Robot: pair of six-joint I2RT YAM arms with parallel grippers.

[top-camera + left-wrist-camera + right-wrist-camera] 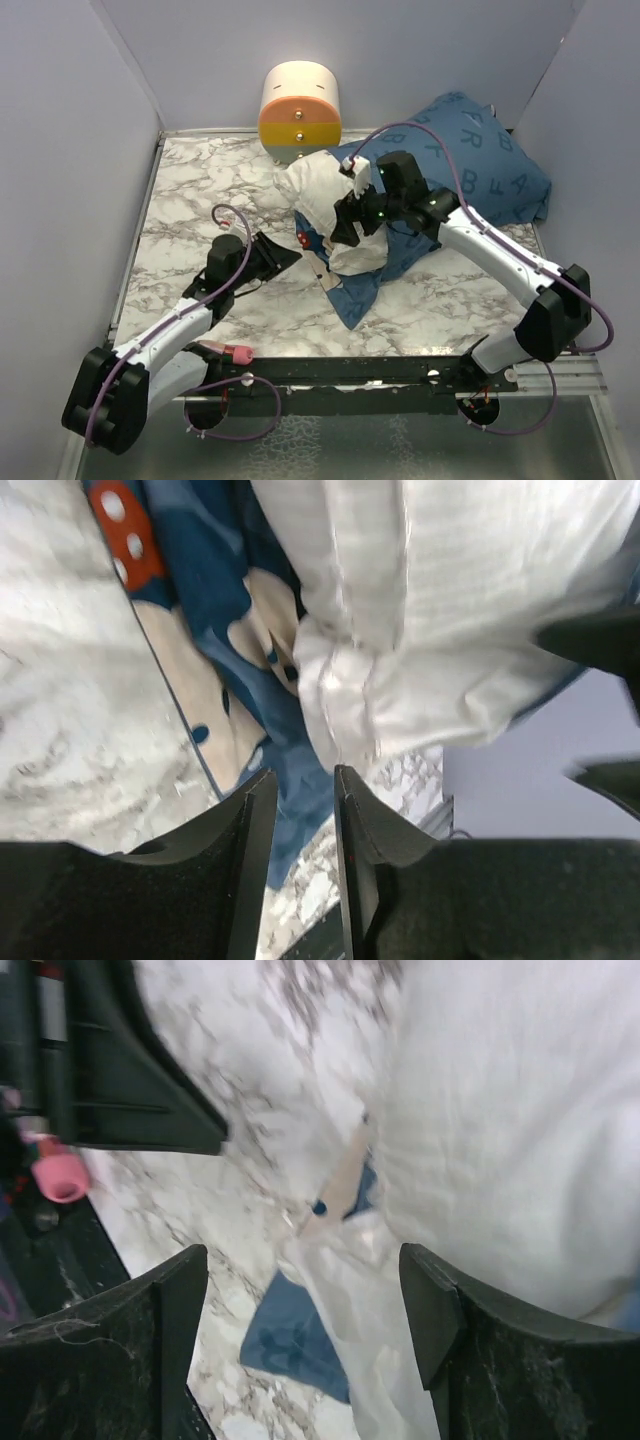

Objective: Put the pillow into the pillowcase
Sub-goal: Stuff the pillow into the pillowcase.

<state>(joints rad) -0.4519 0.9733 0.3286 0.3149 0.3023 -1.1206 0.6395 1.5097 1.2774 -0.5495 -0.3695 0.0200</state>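
Observation:
The white pillow (318,190) lies mid-table with its far end tucked into the blue printed pillowcase (470,160). The case's open end (355,295) spreads out under the pillow's near end. My right gripper (350,222) hovers over the pillow's near part. In the right wrist view it (303,1260) stands wide open and empty, with the pillow (500,1130) and a blue corner of the pillowcase (295,1345) below. My left gripper (288,258) hovers just left of the case. Its jaws (305,775) are narrowly open and empty, facing the pillow (450,610) and the pillowcase (215,630).
A cream-and-orange cylinder (300,110) stands at the back, touching the pillow's far-left corner. A small pink object (235,352) lies by the front rail near the left arm. Grey walls close in the marble table (190,200) on three sides.

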